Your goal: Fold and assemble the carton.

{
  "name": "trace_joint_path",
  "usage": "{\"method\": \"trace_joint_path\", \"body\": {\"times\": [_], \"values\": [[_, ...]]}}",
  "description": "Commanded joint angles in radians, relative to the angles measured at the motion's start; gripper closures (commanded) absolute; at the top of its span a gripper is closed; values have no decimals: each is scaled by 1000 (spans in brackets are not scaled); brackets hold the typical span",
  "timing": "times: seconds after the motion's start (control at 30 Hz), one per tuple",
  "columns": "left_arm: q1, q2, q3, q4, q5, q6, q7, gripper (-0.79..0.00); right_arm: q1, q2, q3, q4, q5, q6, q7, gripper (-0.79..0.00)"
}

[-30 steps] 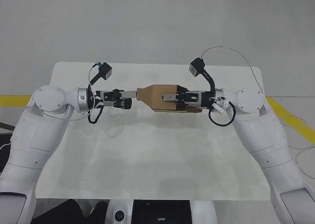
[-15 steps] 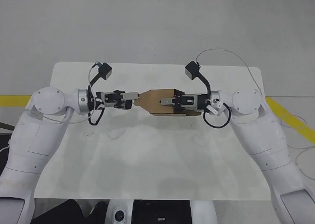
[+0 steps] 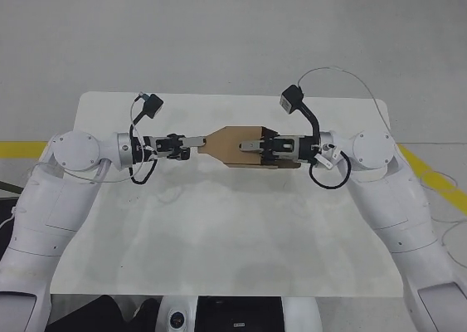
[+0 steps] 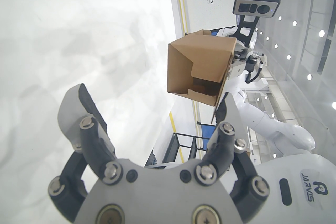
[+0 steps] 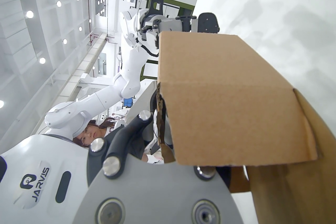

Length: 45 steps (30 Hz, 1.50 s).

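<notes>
A brown carton [image 3: 237,143] hangs above the white table [image 3: 216,249], near its far edge. My right gripper [image 3: 251,147] is shut on one end of it, one finger lying along the top panel. In the right wrist view the carton [image 5: 225,104] covers one of the fingers. The carton's open end [image 4: 197,72] faces my left gripper [image 4: 155,101], which is open. A tapered flap [image 3: 210,144] reaches out to the left gripper [image 3: 190,149], and its thin edge lies against one fingertip [image 4: 224,110]. Inner flaps show inside the open end.
The table stretches bare toward its near edge, with free room on both sides of the arms. A yellow floor line [image 3: 1,149] runs past the table's left and right ends.
The carton's end toward the left gripper is still a tapered flap pointing at that gripper. The right arm shifted left, then back a little. The left gripper stayed open.
</notes>
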Motion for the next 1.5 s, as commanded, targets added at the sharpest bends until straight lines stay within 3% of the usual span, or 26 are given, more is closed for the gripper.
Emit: {"method": "trace_joint_path", "body": {"times": [0.0, 0.7, 1.47], "values": [[1, 0, 3, -1, 2, -1, -2, -785, 1, 0, 2, -3, 7, -2, 1, 0], [-17, -12, 59, -6, -36, -7, -32, -785, 24, -18, -44, 27, 141, -71, 25, 0], [-12, -16, 65, -2, -110, -14, -58, -785, 45, -46, -100, 92, 255, -130, 61, 0]]}}
